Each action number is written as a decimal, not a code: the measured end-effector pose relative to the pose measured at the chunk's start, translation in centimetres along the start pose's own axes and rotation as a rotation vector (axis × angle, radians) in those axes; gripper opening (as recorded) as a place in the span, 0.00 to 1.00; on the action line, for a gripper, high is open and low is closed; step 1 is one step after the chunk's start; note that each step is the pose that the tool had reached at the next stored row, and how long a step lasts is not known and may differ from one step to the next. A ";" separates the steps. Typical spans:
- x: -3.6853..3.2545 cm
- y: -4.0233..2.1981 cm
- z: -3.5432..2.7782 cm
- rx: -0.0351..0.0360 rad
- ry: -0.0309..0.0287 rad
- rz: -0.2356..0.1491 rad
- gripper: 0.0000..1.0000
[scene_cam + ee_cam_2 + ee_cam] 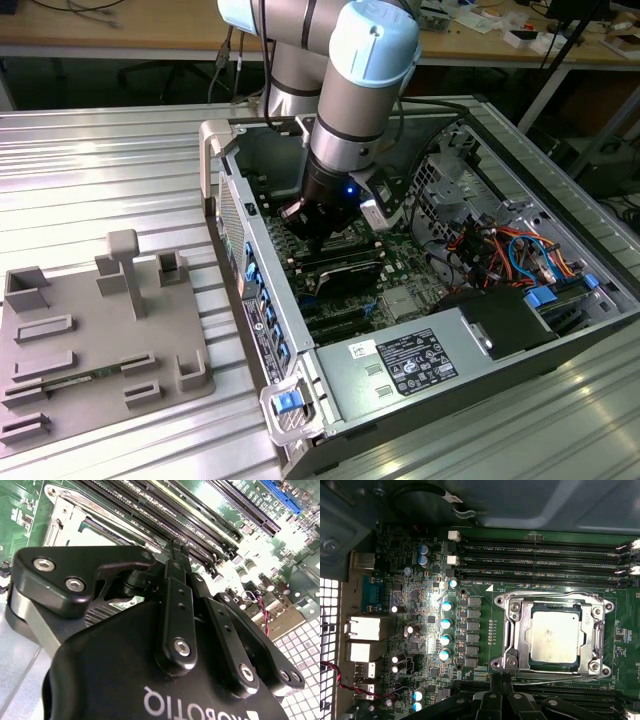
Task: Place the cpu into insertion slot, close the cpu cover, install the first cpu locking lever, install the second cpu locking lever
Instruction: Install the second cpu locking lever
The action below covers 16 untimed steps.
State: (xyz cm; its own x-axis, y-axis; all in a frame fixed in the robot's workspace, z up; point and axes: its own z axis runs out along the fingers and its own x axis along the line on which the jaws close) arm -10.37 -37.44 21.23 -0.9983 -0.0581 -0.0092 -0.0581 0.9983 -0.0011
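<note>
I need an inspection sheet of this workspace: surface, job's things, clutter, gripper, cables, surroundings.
Surface: ribbed metal table carrying an open computer case.
Job's things: cpu lies in the socket; cpu cover is down around it.
Clutter: grey fixture tray at the exterior view's left.
Gripper: gripper sits low beside the socket's edge, fingers together.
Cables: red, blue and orange wires inside the case.
Surroundings: wooden benches behind.

Bright glare, blurred near tool (176, 555)

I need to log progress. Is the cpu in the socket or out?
In. In the first wrist view the cpu lies flat in the socket, framed by the cpu cover lying down around it.
</note>
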 end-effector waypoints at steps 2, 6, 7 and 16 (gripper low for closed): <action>0.00 0.00 0.02 0.0000 0.0000 0.000 0.11; 0.00 0.02 0.03 -0.0001 -0.0002 0.000 0.11; 0.00 0.04 0.03 -0.0001 -0.0002 0.000 0.11; 0.05 0.25 0.09 0.0000 -0.0001 0.000 0.11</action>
State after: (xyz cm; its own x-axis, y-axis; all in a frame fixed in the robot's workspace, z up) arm -10.43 -37.20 21.15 -0.9983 -0.0581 -0.0093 -0.0581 0.9983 -0.0011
